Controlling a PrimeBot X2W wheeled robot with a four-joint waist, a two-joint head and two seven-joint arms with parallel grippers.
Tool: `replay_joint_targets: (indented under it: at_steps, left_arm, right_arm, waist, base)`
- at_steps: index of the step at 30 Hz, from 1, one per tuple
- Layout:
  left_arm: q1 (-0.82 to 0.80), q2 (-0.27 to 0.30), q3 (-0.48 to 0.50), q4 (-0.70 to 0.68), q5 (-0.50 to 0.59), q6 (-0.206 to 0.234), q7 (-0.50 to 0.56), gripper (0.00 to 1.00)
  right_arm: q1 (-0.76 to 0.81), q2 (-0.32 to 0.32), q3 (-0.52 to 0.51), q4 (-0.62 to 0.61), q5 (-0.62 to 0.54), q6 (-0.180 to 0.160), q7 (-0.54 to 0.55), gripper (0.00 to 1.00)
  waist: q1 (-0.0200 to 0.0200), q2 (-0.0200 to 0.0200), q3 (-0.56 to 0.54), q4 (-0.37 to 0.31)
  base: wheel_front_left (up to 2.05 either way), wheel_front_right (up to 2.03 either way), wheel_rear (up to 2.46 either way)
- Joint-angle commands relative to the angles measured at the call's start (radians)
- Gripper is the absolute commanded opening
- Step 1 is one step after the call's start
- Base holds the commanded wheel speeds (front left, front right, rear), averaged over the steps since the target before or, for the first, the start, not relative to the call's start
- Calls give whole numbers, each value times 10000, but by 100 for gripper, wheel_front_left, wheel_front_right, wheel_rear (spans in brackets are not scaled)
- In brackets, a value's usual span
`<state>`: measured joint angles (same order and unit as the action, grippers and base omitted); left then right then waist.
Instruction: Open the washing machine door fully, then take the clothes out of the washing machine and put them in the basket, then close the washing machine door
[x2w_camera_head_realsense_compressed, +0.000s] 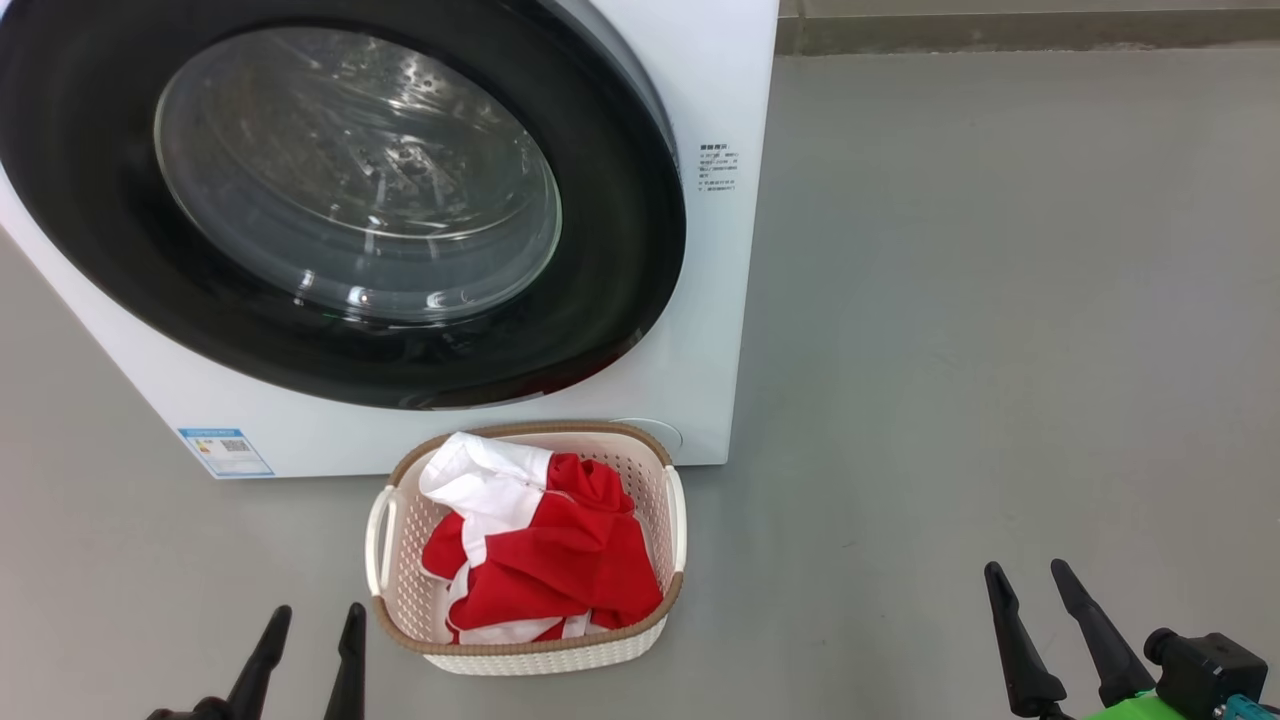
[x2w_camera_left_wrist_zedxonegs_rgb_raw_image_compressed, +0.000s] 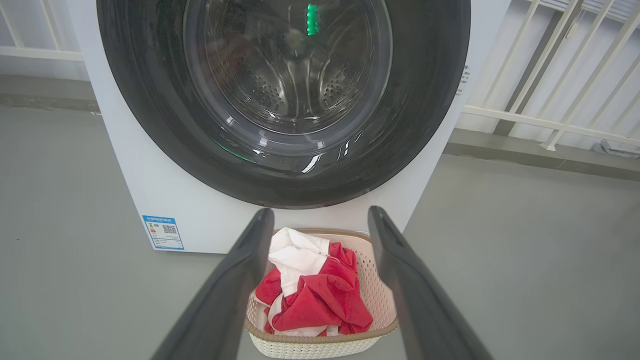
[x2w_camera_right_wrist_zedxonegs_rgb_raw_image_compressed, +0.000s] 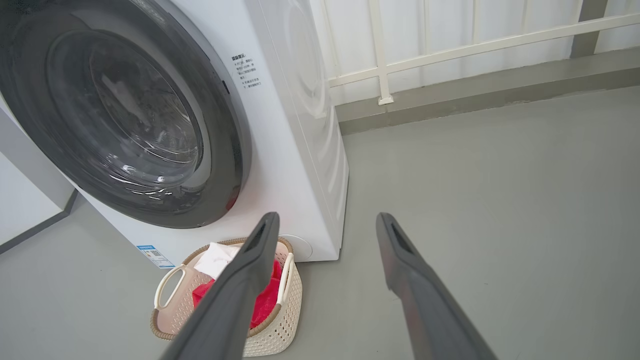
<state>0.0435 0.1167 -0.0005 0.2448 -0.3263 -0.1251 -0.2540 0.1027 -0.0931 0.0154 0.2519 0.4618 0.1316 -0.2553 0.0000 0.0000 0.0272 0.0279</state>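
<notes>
We saw the door (x2w_camera_head_realsense_compressed: 620, 250) shut flush on the washer (x2w_camera_head_realsense_compressed: 725, 330). The clothes (x2w_camera_head_realsense_compressed: 560, 560) (red with white panels) lay heaped in the basket (x2w_camera_head_realsense_compressed: 676, 520), which stood on the floor (x2w_camera_head_realsense_compressed: 1000, 300) just before the washer. Our left end effector (x2w_camera_head_realsense_compressed: 318, 610) and right end effector (x2w_camera_head_realsense_compressed: 1025, 568) both hung wide and empty, the left near the basket, the right well apart.

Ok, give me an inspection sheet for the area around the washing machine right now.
Surface: smooth grey floor.
Job's things: washing machine door looks shut on the white washing machine; red and white clothes lie in the basket, standing on the floor before it.
Clutter: nothing seen.
Grippers: left gripper and right gripper open, empty, clear of the basket.
Cables: nothing seen.
Surroundings: white railing behind the machine.
</notes>
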Motion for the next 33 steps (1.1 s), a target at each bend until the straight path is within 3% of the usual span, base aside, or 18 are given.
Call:
replay_joint_targets:
  at_steps: [1,11,12,22,26,33]
  left_arm:
    - [-124,144,356,-264,61,-56,-78,100]
    - [-81,56,291,-95,-85,-56,-78,100]
    - [1,-62,-55,128,-56,0,4,0]
    - [-70,-213,-14,441,-781,9,279,0]
    - [-119,-229,23,431,-1190,7,393,0]
    - [-199,-251,81,411,-1804,4,563,0]
  right_arm:
    - [-155,-135,191,-261,-145,-9,-65,100]
    - [-115,-111,145,-279,-129,-9,-65,100]
    - [0,25,-31,5,1,0,0,0]
    - [-89,135,-49,302,700,-1,199,0]
    - [-162,138,-82,300,1072,-1,312,0]
    - [-274,145,-136,287,1629,-1,481,0]
  waist:
    - [0,0,2,2]
    - [0,0,-37,82]
    - [0,0,-37,81]
    - [23,0,-73,61]
    - [3,0,-61,49]
    - [1,0,-66,32]
  base:
    - [0,0,0]
    - [0,0,0]
    - [0,0,0]
    - [0,0,0]
    - [0,0,0]
    - [0,0,0]
